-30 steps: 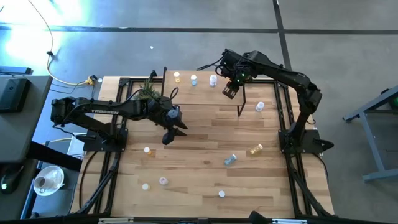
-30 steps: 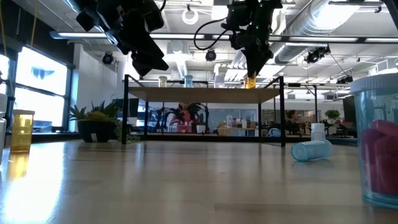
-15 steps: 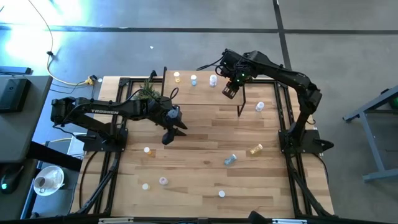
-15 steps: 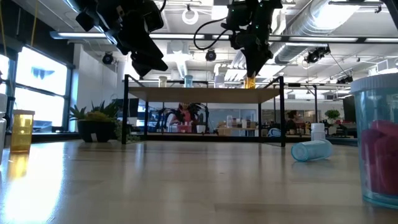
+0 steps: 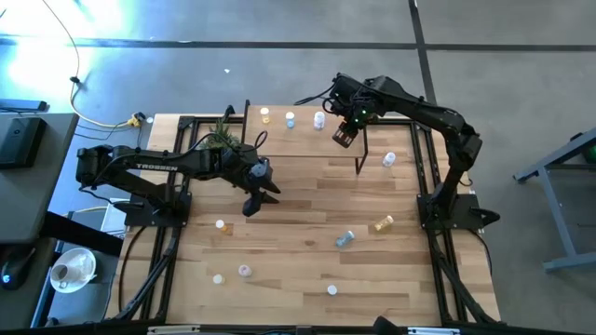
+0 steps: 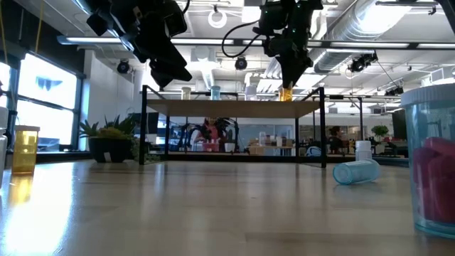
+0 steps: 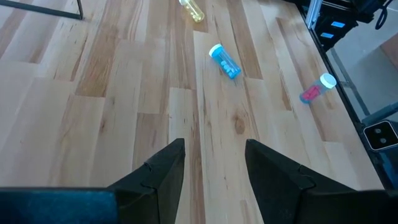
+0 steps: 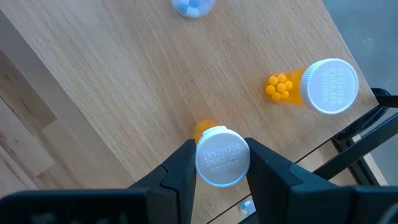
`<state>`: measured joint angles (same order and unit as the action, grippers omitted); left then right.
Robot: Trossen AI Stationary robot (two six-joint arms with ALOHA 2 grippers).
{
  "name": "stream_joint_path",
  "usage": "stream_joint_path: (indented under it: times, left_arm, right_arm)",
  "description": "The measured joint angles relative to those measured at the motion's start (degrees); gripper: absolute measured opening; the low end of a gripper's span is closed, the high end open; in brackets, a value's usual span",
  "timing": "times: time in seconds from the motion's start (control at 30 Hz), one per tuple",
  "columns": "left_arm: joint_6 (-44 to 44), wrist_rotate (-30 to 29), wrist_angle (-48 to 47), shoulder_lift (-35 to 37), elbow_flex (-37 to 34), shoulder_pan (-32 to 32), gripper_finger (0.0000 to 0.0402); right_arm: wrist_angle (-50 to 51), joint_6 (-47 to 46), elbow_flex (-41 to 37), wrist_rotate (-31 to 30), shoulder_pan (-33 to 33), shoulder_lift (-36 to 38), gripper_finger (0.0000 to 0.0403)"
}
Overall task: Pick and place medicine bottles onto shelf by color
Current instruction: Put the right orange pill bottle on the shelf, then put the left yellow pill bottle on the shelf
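The shelf (image 5: 298, 141) stands at the table's far side, with a yellow bottle (image 5: 265, 115), a blue bottle (image 5: 290, 119) and a white-capped orange bottle (image 5: 319, 120) upright on its top. My right gripper (image 5: 343, 137) hangs over the shelf's right part, shut on another orange bottle (image 8: 205, 132); the low view shows this bottle (image 6: 286, 92) under the gripper (image 6: 288, 75). My left gripper (image 5: 253, 201) hovers open above the table's middle left, nothing between its fingers (image 7: 168, 168). More bottles lie on the table: blue (image 7: 224, 60), pink (image 7: 314, 90), yellow (image 7: 193, 9). My right gripper pinches the white cap (image 8: 222, 158) of the orange bottle between its two fingers, one on each side of the cap. The fingers come from above, pointing steeply down. The bottle stays upright with its base at the shelf's top board (image 6: 234, 105); whether it rests there I cannot tell.
A potted plant (image 5: 223, 138) stands by the shelf's left end. Loose bottles dot the table: white (image 5: 388, 160), yellow (image 5: 382, 224), blue (image 5: 345, 239), and several near the front (image 5: 244, 271). One blue bottle with pink pills (image 6: 434, 156) is close to the low camera.
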<state>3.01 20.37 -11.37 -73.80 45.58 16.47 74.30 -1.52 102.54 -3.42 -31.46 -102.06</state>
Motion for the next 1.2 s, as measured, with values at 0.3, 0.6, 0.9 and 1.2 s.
stream_joint_path:
  times: [0.3, 0.6, 0.9, 1.2]
  left_arm:
    - [0.00, 0.00, 0.02, 0.00, 0.00, 0.00, 0.0158]
    - [-0.15, 0.02, 0.02, 0.00, 0.00, 0.00, 0.0158]
    - [-0.01, 0.02, 0.02, 0.00, 0.00, 0.00, 0.0158]
    - [1.78, -0.07, -0.52, 0.00, 0.02, 0.00, 0.0158]
  right_arm:
    - [-0.35, -0.04, 0.00, 0.00, 0.00, 0.00, 0.0114]
    - [-0.39, -1.07, 0.00, 0.00, 0.00, 0.00, 0.0173]
    - [-0.31, -1.05, 0.21, 0.00, 0.00, 0.00, 0.0178]
    - [1.46, 0.35, 6.66, -0.02, 0.00, 0.04, 0.0179]
